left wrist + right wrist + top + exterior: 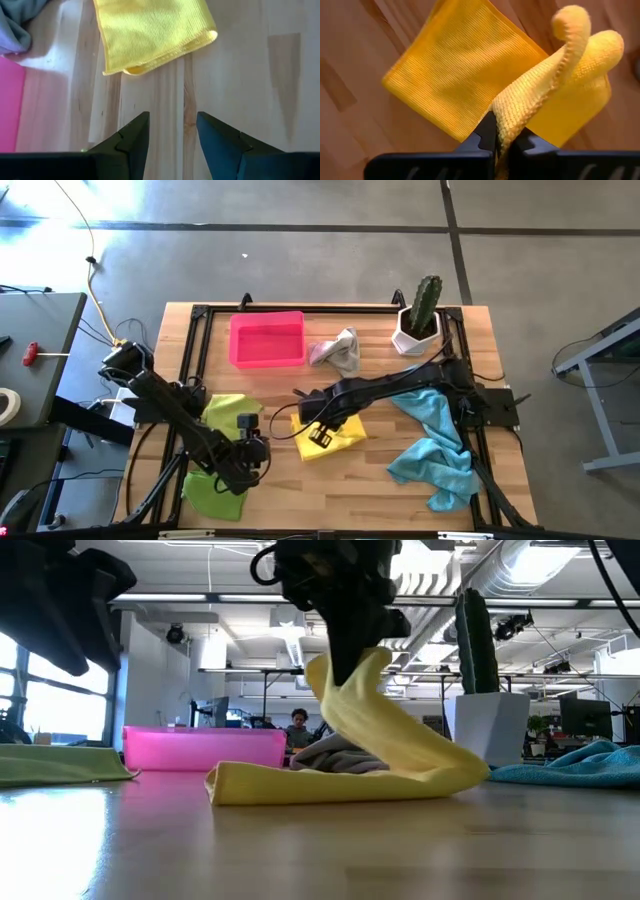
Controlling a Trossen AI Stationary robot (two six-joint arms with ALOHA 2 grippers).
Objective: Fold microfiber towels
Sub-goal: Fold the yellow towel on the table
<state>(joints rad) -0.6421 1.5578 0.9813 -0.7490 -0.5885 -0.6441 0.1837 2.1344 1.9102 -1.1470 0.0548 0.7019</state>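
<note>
The yellow towel (340, 436) lies mid-table, partly folded, with one end raised. My right gripper (502, 135) is shut on that raised end and stands above the towel in the high view (313, 425) and the low view (345, 665). My left gripper (172, 130) is open and empty, low over the bare wood to the towel's left (260, 448). A lime towel (226, 414) and a green towel (214, 491) lie under the left arm. A light blue towel lies crumpled at the right. A grey towel (341, 351) lies crumpled beside the pink tray (266, 340). My right gripper pinches a raised, curled edge of the yellow towel (512, 112) between its two fingers, coming from above. One layer or several, I cannot tell. The held end slopes up slack from the table (365, 705), while the rest of the towel (330, 783) lies on the wood.
A potted cactus in a white pot (420, 318) stands at the far right. A black frame (300, 310) runs round the table top. Bare wood shows along the near edge (330, 490). A side table with tools (30, 360) stands left of the table.
</note>
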